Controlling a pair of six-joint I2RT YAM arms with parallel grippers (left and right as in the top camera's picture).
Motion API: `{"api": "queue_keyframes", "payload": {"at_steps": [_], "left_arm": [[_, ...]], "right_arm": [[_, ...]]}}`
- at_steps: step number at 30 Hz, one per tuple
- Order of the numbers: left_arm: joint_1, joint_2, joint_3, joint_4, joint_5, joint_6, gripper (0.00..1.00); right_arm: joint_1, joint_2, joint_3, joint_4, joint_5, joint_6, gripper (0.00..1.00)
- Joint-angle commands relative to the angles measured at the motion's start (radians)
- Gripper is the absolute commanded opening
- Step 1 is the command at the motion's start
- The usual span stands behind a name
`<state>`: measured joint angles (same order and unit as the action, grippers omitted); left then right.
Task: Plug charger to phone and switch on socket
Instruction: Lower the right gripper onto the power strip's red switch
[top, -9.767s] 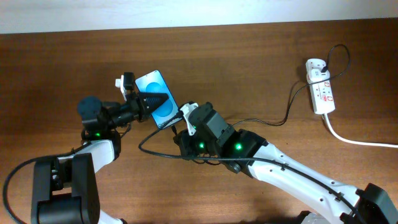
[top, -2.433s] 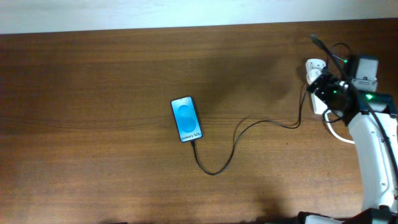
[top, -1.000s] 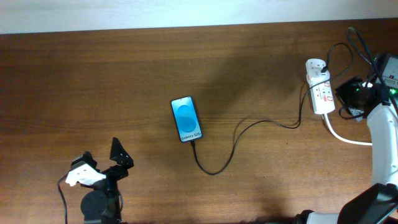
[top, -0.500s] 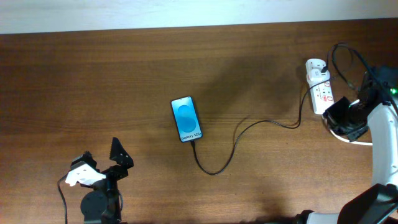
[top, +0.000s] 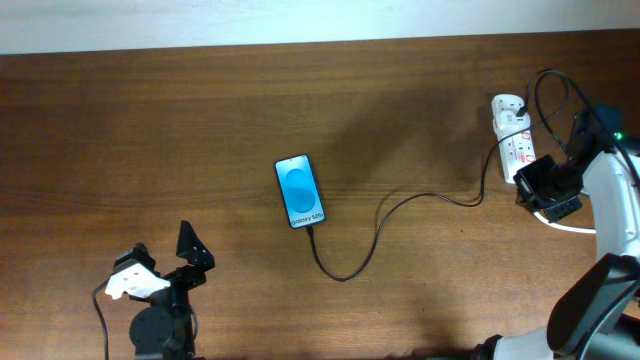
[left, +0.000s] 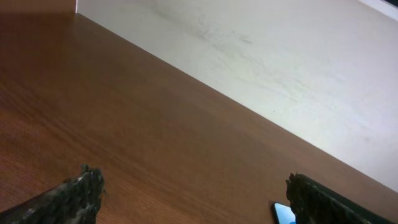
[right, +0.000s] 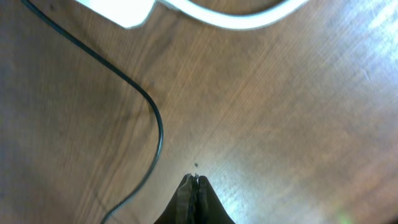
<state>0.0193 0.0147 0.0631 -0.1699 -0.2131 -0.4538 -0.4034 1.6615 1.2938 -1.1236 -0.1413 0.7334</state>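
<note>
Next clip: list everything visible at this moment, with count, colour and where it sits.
phone: one, bright blue screen in a dark frame, lying flat mid-table.
charger: one, thin black cable, looping from the phone's near edge across to the socket.
socket: one, white power strip with red marks, far right of the table.
white cord: one, thick, leaving the socket's near end toward the right.
table: one, brown wood.
left gripper: one, black, open and empty, at the near left of the table.
right gripper: one, black, shut and empty, over the table by the socket's near end.
</note>
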Motion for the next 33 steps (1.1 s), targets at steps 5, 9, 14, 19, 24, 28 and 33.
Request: {"api": "queue_keyframes", "payload": {"at_steps": [5,9,14,19,24,28,33], "left_arm": [[-0.003,-0.003,-0.010,0.003,0.000,-0.008,0.99],[-0.003,-0.003,-0.010,0.003,0.000,-0.008,0.99],[-0.003,-0.003,-0.010,0.003,0.001,-0.008,0.99],[-0.003,-0.003,-0.010,0.003,0.001,-0.008,0.99],[-0.003,-0.003,-0.010,0.003,0.000,-0.008,0.99],[-0.003,-0.003,-0.010,0.003,0.001,-0.008,0.99],[-0.003,-0.003,-0.010,0.003,0.000,-0.008,0.99]], "right_arm": [[-0.004,0.014,0.189,-0.052,-0.005,0.034,0.04],[-0.004,0.087,0.272,-0.051,-0.004,0.044,0.04],[-0.009,0.219,0.387,-0.103,0.056,0.098,0.04],[-0.071,0.263,0.416,-0.050,0.139,0.189,0.04],[-0.073,0.341,0.416,0.056,0.119,0.223,0.04],[-0.073,0.390,0.416,0.144,0.030,0.256,0.04],[-0.023,0.443,0.416,0.253,-0.017,0.348,0.04]]}}
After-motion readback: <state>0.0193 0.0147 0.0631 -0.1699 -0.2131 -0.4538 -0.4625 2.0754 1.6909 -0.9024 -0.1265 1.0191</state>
